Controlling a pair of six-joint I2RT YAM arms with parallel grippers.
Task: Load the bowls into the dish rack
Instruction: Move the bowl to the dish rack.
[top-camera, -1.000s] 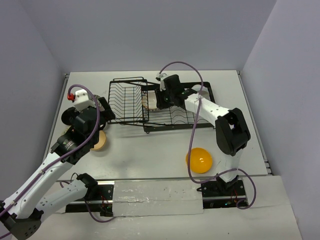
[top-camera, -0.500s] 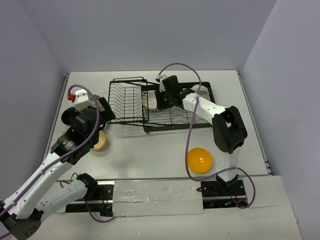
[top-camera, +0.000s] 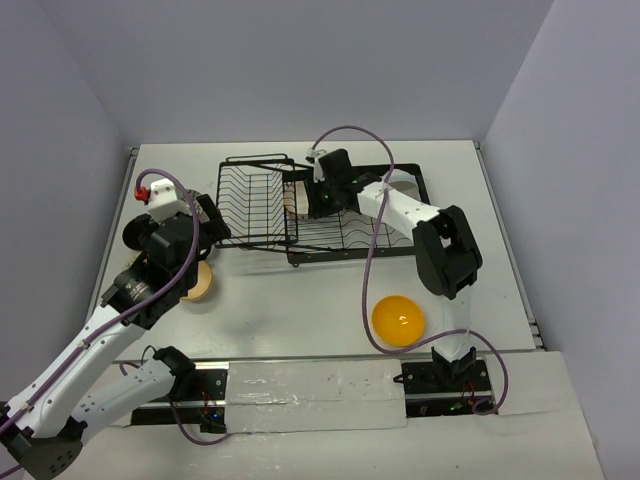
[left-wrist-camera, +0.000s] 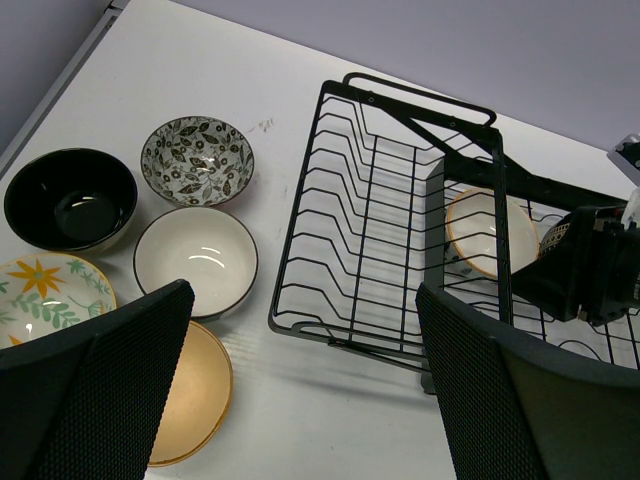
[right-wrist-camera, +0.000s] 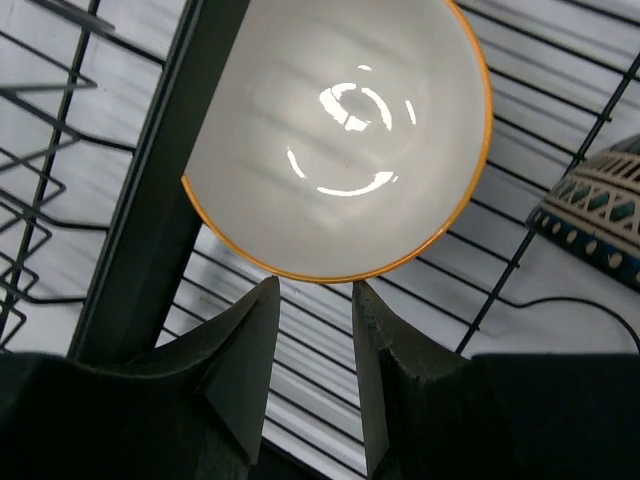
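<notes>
Because the right end effector sits narrowly parted, gripping nothing, with the orange-rimmed white bowl propped on edge in the dish rack just beyond its tips, a careless nudge could tip it flat.

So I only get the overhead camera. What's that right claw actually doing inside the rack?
Observer: The right gripper is slightly open. Its fingertips sit at the edge of an orange-rimmed white bowl but are not clamping it.
Operator: And what's hidden under the left arm?
Observer: Five bowls lie beside the dish rack: a black bowl, a leaf-patterned bowl, a dark-rimmed white bowl, a flowered bowl and a tan bowl.
Operator: Is the left claw holding one?
Observer: No, the left gripper is wide open with nothing in it.
</notes>
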